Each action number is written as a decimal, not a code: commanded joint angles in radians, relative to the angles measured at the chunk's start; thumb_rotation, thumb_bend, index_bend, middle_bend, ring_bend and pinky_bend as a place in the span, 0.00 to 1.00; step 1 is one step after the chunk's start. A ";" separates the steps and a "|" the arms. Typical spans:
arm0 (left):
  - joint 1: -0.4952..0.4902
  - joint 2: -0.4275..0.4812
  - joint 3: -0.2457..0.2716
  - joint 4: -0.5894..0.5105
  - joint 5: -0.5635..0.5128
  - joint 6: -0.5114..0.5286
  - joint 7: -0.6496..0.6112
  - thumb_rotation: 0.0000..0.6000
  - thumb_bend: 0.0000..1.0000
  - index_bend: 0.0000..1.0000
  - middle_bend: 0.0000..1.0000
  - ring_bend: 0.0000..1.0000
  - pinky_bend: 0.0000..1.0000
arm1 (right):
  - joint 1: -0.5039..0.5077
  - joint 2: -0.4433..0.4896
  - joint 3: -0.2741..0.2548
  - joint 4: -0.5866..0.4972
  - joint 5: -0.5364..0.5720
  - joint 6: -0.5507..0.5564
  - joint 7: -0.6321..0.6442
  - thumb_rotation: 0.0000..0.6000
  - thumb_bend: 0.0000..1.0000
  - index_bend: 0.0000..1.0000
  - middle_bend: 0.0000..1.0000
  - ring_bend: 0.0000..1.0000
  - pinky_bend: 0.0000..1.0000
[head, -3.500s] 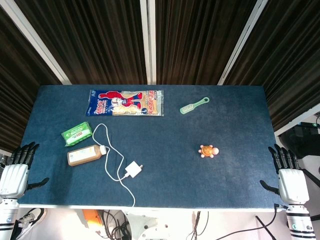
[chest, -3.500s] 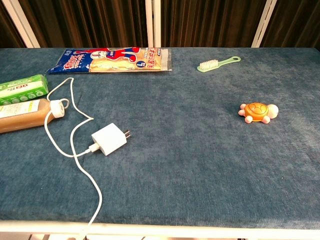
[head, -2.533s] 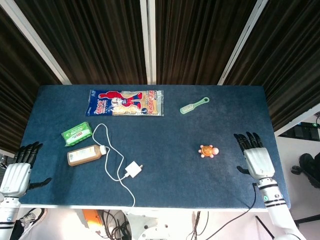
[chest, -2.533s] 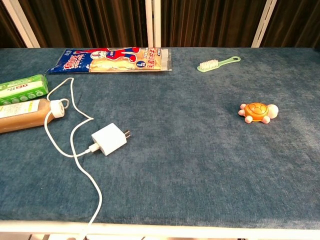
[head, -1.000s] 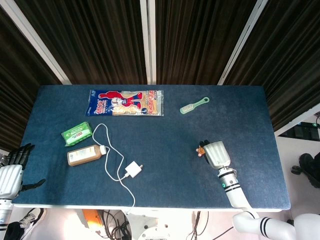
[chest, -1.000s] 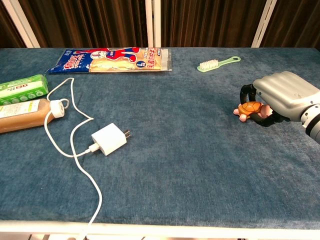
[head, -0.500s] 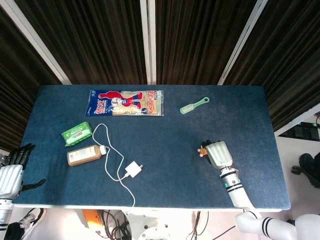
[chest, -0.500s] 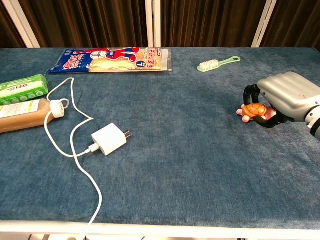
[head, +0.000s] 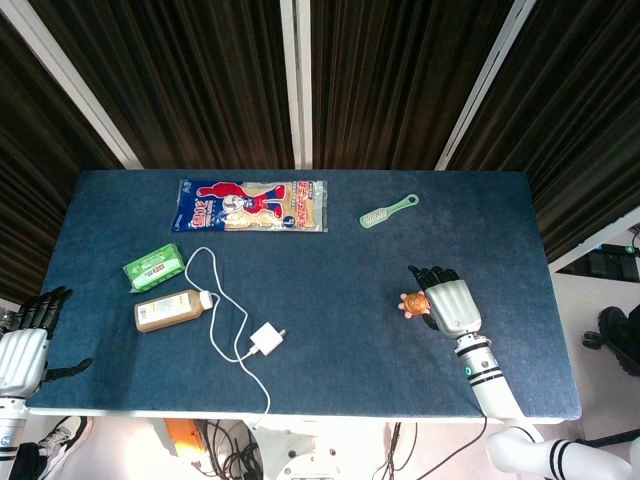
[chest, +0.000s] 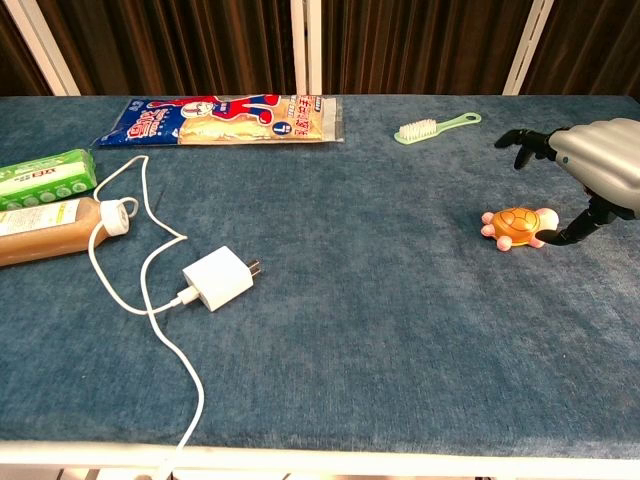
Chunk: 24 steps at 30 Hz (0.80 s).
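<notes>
Taking the white charger (head: 266, 339) near the table's (head: 330, 400) front edge as the landmark: far to its left, off the table's front-left corner, the left hand (head: 24, 350) hangs with its fingers spread and nothing in them. Just left of the charger lies a brown bottle (head: 172, 309) on its side, a green packet (head: 153, 266) behind it, and the charger's white cable (head: 215, 300) loops past the bottle's cap. Behind the charger, near the far edge, lies a flat printed bag (head: 250, 205); behind and to the right, a green brush (head: 387, 211). Well to the right of the charger sits the toy turtle (chest: 514, 226) on the cloth, upright, and over its right side hangs the right hand (head: 448, 302) — fingers (chest: 522, 139) unfurled and apart, gripping nothing, the thumb (chest: 575, 231) reaching down to, or just beside, the turtle's head; contact cannot be told. The risk, in my judgement, lies in that thumb: if the hand moves sideways while so low, it could nudge or spin the small, light turtle — or flip it over.
</notes>
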<state>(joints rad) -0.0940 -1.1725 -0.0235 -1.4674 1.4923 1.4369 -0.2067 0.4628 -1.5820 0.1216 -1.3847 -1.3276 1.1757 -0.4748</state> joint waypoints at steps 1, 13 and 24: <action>0.000 -0.001 0.001 0.001 0.000 -0.002 -0.001 1.00 0.00 0.03 0.03 0.00 0.00 | 0.004 -0.013 -0.005 0.016 0.003 -0.008 -0.004 1.00 0.19 0.39 0.35 0.34 0.37; 0.006 0.004 -0.001 0.000 -0.008 0.004 -0.005 1.00 0.00 0.03 0.03 0.00 0.00 | 0.017 -0.124 -0.008 0.142 0.019 -0.009 -0.053 1.00 0.38 0.77 0.63 0.62 0.64; 0.007 0.002 -0.002 0.008 -0.008 0.003 -0.014 1.00 0.00 0.03 0.03 0.00 0.00 | 0.014 -0.176 -0.003 0.217 -0.015 0.040 -0.018 1.00 0.54 1.00 0.86 0.87 0.86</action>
<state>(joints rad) -0.0874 -1.1709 -0.0253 -1.4596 1.4841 1.4399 -0.2210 0.4782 -1.7581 0.1178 -1.1681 -1.3406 1.2133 -0.4968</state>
